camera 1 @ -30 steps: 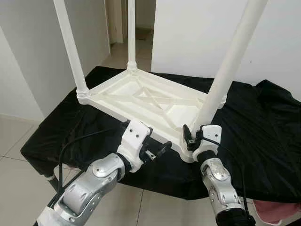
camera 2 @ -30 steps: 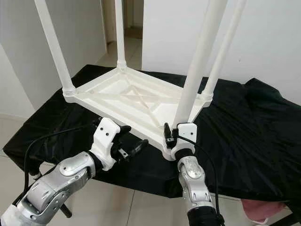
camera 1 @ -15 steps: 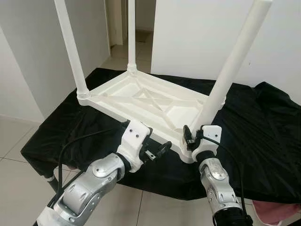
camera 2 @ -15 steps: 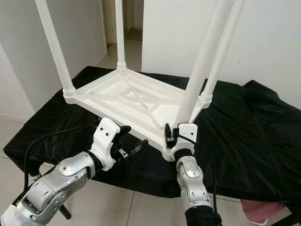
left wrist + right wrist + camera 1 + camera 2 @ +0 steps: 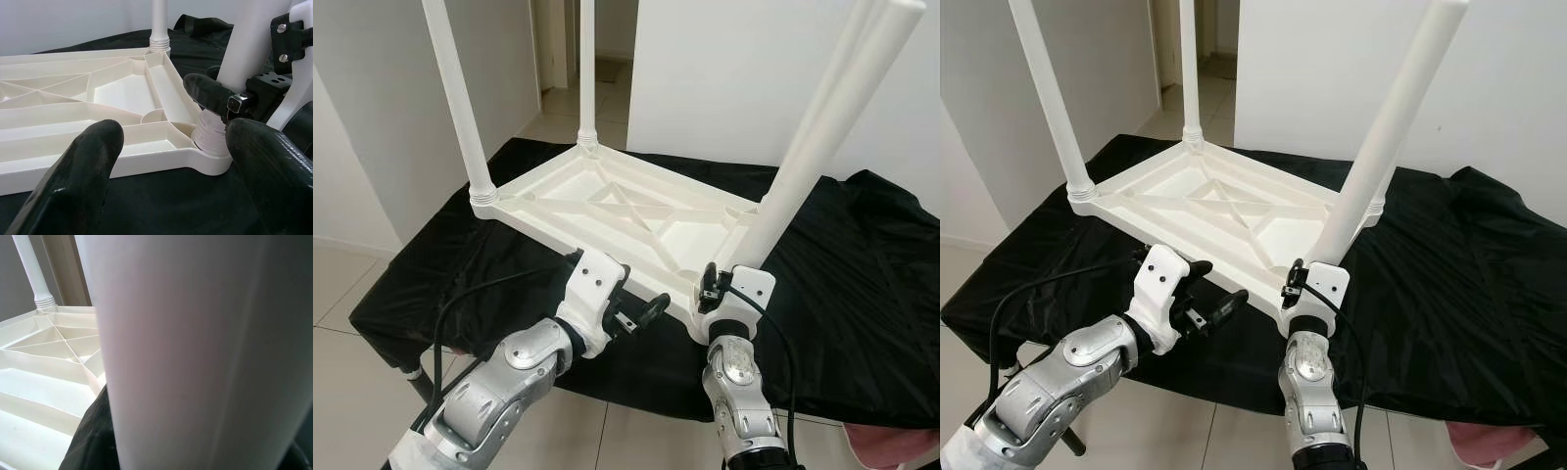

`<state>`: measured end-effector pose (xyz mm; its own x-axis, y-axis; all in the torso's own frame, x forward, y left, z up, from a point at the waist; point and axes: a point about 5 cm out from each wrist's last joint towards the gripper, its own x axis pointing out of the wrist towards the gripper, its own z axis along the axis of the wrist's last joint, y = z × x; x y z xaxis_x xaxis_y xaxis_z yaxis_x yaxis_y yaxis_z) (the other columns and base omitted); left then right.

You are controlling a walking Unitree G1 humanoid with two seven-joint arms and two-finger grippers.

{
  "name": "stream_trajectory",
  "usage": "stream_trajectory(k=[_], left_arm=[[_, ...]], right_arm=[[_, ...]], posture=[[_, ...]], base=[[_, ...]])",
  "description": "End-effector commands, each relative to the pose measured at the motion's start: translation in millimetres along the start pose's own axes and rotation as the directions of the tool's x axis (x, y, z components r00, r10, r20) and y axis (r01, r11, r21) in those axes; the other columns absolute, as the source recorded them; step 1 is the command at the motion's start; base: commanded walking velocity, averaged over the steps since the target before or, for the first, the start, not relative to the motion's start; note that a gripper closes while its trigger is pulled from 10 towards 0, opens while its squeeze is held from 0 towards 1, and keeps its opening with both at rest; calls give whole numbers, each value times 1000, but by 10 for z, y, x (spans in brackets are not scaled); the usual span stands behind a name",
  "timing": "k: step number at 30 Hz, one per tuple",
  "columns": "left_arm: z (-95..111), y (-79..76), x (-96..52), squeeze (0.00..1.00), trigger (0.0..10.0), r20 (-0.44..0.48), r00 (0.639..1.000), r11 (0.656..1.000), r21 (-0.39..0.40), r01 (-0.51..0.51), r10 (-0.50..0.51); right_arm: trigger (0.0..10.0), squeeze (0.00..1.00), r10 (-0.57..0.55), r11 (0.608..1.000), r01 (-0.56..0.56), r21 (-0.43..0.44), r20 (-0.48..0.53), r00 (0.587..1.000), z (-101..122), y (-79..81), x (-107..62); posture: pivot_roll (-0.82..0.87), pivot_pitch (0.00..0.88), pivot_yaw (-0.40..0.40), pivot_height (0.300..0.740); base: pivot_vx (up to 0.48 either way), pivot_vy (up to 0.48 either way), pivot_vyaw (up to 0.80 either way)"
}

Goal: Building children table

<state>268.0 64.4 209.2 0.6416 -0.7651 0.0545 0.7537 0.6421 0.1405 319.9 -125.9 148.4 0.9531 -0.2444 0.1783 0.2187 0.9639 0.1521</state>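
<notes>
The right claw point(image 5: 729, 290) was clamped on the white plastic leg point(image 5: 822, 137), which leaned toward 1 o'clock over the upturned white table's point(image 5: 617, 211) near-right corner socket point(image 5: 211, 138). The left claw point(image 5: 641, 311) waited open at 9 o'clock.

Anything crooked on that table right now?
Yes: the near-right leg, held at its base by the right gripper, leans well off vertical, unlike the other legs, which stand straight up from the upturned tabletop.

tabletop point(image 5: 626, 211) on cloth point(image 5: 862, 284) | R hand point(image 5: 230, 98) at near-R leg point(image 5: 813, 147) | L hand point(image 5: 641, 311) beside
</notes>
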Motion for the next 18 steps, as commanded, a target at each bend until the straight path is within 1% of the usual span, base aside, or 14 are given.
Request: stream_trajectory(k=[1,4,8,10,11,12,15,16,17,18], left_arm=[[36,-100,-17,0,10000,16,990,990,18,141,-142],[37,-98,-17,0,10000,17,990,990,18,140,-140],[35,-96,-8,0,10000,19,990,990,19,138,-138],[40,-93,1,0,10000,23,991,991,17,135,-135],[40,-93,1,0,10000,23,991,991,17,135,-135],[41,-94,5,0,10000,26,991,991,16,133,-133],[40,-95,6,0,10000,26,991,991,16,133,-133],[38,-96,6,0,10000,25,991,991,15,133,-133],[38,-96,7,0,10000,26,991,991,15,132,-133],[38,-96,7,0,10000,26,991,991,15,132,-133]], right_arm=[[10000,0,-55,997,41,-67,-222,973,-451,-185,-158],[10000,0,-53,997,41,-64,-211,976,-427,-173,-158],[10000,0,-50,996,36,-84,-178,983,-363,-163,-143],[10000,0,-47,994,33,-104,-141,989,-303,-175,-117],[10000,0,-47,994,33,-104,-141,989,-303,-175,-117],[10000,0,-25,992,13,-123,-95,995,-213,-170,-81],[10000,0,-21,991,11,-134,-78,997,-180,-170,-69],[10000,0,-21,992,13,-129,-68,997,-148,-171,-55],[10000,0,-10,990,5,-138,-38,999,-84,-161,-33],[10000,0,-10,990,5,-138,-38,999,-84,-161,-33]], posture=[[41,124,-12,740],[40,125,-10,740],[31,128,-14,740],[31,129,-16,740],[31,129,-16,740],[28,129,-17,740],[27,129,-18,740],[26,129,-19,740],[25,128,-19,740],[25,128,-19,740]], base=[[0,0,0],[0,0,0],[0,0,0],[0,0,0],[0,0,0],[0,0,0],[0,0,0],[0,0,0],[0,0,0],[0,0,0]])
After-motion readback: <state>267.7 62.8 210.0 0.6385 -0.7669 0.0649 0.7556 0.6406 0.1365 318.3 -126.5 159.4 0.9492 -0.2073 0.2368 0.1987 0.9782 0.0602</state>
